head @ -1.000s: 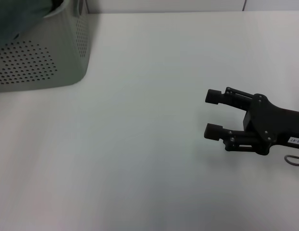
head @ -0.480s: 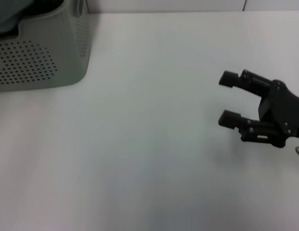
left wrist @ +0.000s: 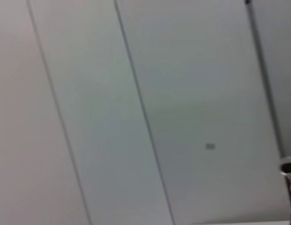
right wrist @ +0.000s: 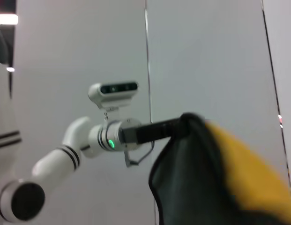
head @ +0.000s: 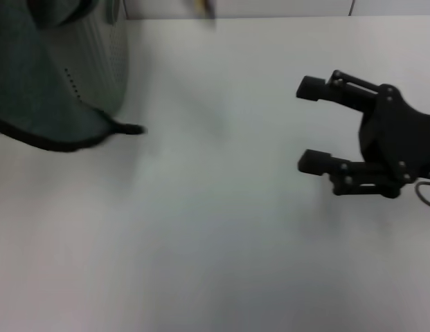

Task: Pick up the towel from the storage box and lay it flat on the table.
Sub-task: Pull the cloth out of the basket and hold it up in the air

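The towel (head: 34, 90) hangs at the far left of the head view, dark green side out. Its black piped edge and corner loop dangle just above the table (head: 201, 228). It covers most of the storage box (head: 114, 62), whose holed side shows behind it. In the right wrist view the towel (right wrist: 192, 187) shows green with its mustard yellow side to the right. It hangs from my left gripper (right wrist: 180, 124), which is shut on its top. My right gripper (head: 311, 124) is open and empty, well above the table's right side.
The white left arm with its wrist camera (right wrist: 112, 91) reaches across the right wrist view. The left wrist view shows only grey wall panels (left wrist: 136, 117). A small blurred yellowish shape (head: 201, 7) sits at the table's far edge.
The towel has come up out of the box and now hangs down in front of it. My right gripper has risen a little, and its fingers have stayed wide open.
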